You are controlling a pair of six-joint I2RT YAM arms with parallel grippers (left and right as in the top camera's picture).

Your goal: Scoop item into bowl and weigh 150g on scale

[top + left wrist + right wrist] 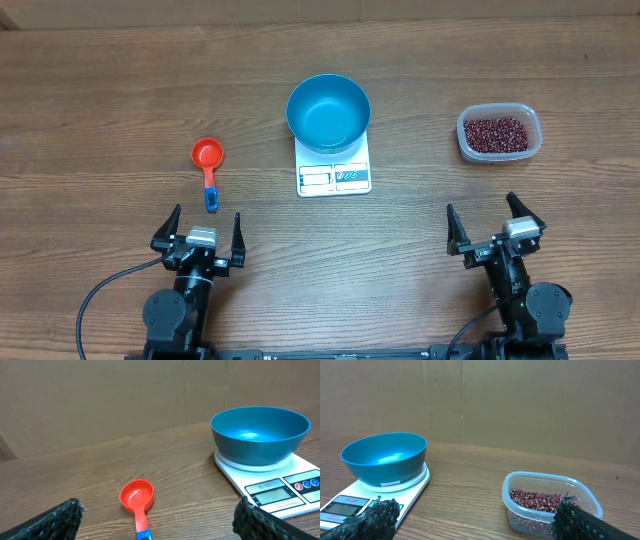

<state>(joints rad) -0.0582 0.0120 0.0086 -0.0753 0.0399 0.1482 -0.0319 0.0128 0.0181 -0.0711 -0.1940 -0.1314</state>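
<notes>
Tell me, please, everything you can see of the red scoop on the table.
The scoop is a small measuring spoon, plastic by its look: a round orange-red cup, empty and facing up, on a straight handle whose end is blue. It lies flat on the wooden table, left of the scale and apart from it, handle toward the robot. Only the table touches it.

Overhead looks straight down; 2 low wrist views share the bowl [259, 435].
</notes>
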